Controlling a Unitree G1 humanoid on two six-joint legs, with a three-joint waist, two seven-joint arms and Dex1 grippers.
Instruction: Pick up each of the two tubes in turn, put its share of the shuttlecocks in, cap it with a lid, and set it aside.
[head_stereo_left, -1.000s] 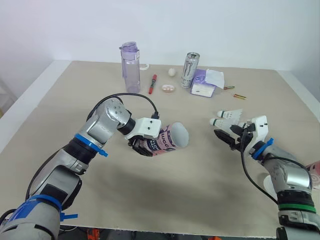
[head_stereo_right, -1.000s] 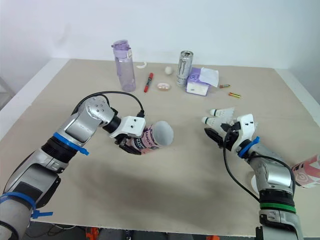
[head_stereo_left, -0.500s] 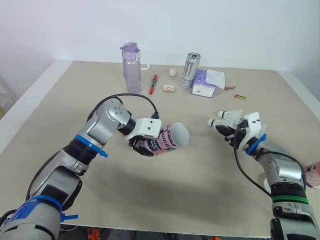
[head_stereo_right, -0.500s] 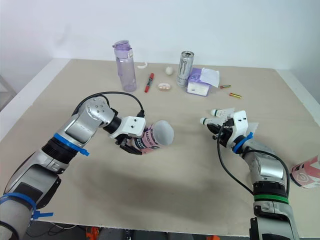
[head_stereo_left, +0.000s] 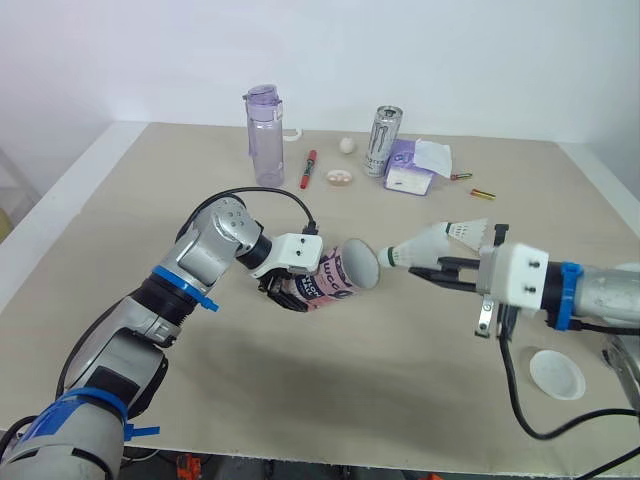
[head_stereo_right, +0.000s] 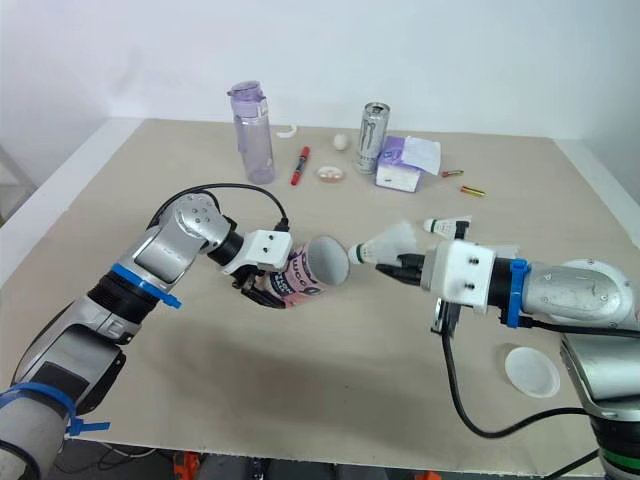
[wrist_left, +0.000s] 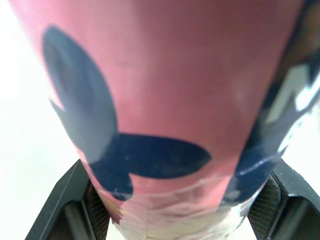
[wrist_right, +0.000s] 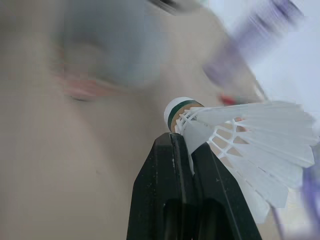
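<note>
My left gripper (head_stereo_left: 289, 286) is shut on a pink printed tube (head_stereo_left: 333, 277), held tilted just above the table with its open mouth (head_stereo_left: 361, 267) facing right. In the left wrist view the tube (wrist_left: 160, 100) sits between both black fingers (wrist_left: 75, 205). My right gripper (head_stereo_left: 428, 268) is shut on a white feathered shuttlecock (head_stereo_left: 422, 243), whose cork end points at the tube mouth and is a short way from it. The right wrist view has the shuttlecock (wrist_right: 240, 135) pinched at the fingertips (wrist_right: 170, 150). A second shuttlecock (head_stereo_left: 466, 230) lies on the table behind it. A white lid (head_stereo_left: 556, 372) lies at the right front.
Along the table's far side stand a purple bottle (head_stereo_left: 262, 135) and a drink can (head_stereo_left: 380, 140). Between and beside them lie a red marker (head_stereo_left: 306, 168), a small white ball (head_stereo_left: 346, 145) and a tissue pack (head_stereo_left: 410, 166). Two small cartridges (head_stereo_left: 480, 192) lie further right.
My right gripper has shut on one of the two shuttlecocks, lifted it and carried it left to the tube mouth. The left arm and tube have barely moved.
</note>
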